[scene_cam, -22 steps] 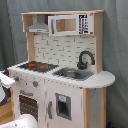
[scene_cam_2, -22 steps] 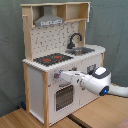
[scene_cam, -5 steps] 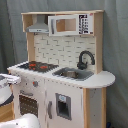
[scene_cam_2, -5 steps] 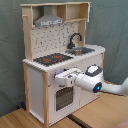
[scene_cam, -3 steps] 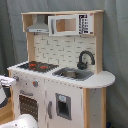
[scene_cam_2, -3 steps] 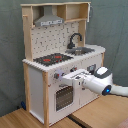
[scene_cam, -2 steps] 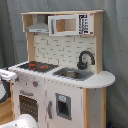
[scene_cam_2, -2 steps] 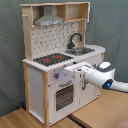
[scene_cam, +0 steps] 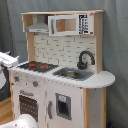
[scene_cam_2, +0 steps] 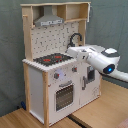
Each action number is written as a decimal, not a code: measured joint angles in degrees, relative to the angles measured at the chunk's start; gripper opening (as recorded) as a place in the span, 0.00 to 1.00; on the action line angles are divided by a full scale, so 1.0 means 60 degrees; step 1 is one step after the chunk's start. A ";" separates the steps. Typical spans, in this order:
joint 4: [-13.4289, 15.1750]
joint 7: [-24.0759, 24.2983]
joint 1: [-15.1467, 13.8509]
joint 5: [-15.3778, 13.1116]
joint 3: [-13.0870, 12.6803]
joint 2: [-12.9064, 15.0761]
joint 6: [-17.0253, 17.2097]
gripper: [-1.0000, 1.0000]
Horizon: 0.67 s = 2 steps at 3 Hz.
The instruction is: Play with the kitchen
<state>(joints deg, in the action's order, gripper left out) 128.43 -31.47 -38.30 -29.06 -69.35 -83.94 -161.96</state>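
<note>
Just above the front corner of the stovetop (scene_cam_2: 51, 60), by the second exterior view's right: gripper (scene_cam_2: 71, 51) level with the worktop, arm (scene_cam_2: 102, 61) stretching back toward that same right. Fingers wide open (tip against the pale backsplash). Kitchen (scene_cam_2: 57, 65) standing upright on the floor (scene_cam_2: 95, 114), long axis vertical, directly ahead of and below the tip. Knobs (scene_cam_2: 57, 76) and oven door (scene_cam_2: 65, 96) lower on the front face; faucet (scene_cam: 85, 59) and sink (scene_cam: 73, 73) beyond. Gripper rising, away from the stovetop.
</note>
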 joint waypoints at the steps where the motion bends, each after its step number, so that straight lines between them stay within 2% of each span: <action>1: -0.0093 0.0092 0.0001 0.0008 0.0700 -0.0019 0.0637 1.00; 2: -0.0326 0.0444 0.0006 0.0015 0.1328 -0.0062 0.1422 1.00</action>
<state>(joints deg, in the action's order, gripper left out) 126.48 -28.80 -38.26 -28.97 -61.38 -84.31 -153.43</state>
